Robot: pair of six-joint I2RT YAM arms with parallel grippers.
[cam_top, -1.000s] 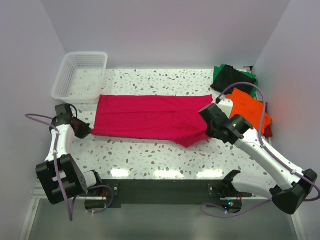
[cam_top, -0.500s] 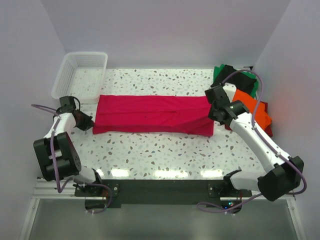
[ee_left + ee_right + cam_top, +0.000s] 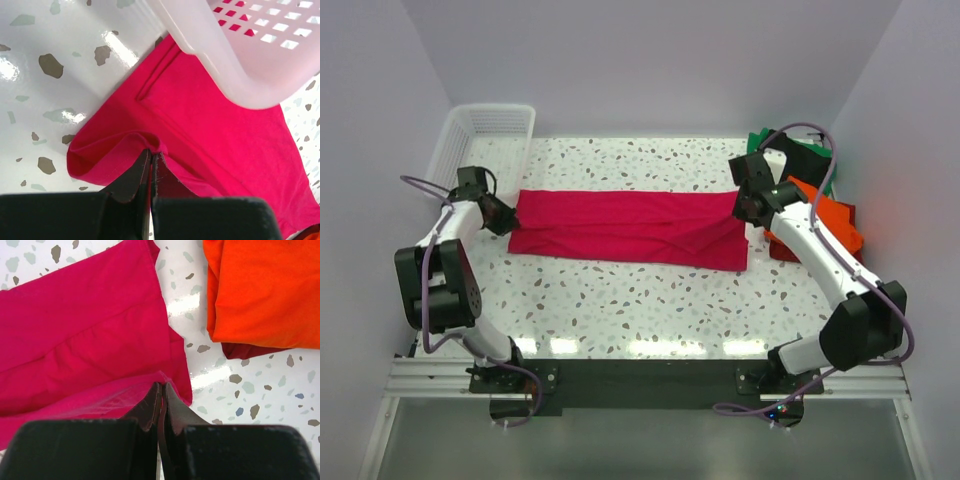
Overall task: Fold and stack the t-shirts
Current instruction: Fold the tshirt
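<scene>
A crimson-pink t-shirt (image 3: 630,228) lies as a long folded band across the middle of the table. My left gripper (image 3: 507,216) is shut on its left edge, and the pinched cloth (image 3: 150,142) rises between the jaws. My right gripper (image 3: 747,207) is shut on its right edge (image 3: 161,380). An orange t-shirt (image 3: 825,220) lies on a dark red one (image 3: 250,350) at the right. A green t-shirt (image 3: 815,160) and a black one (image 3: 782,150) sit at the back right.
A white plastic mesh basket (image 3: 480,150) stands at the back left, and its rim (image 3: 235,75) hangs close over the shirt's left end. White walls close in the table on three sides.
Both grippers carried the shirt's near edge away from me and over, folding it into a narrower band. The right arm swung back toward the orange pile.
</scene>
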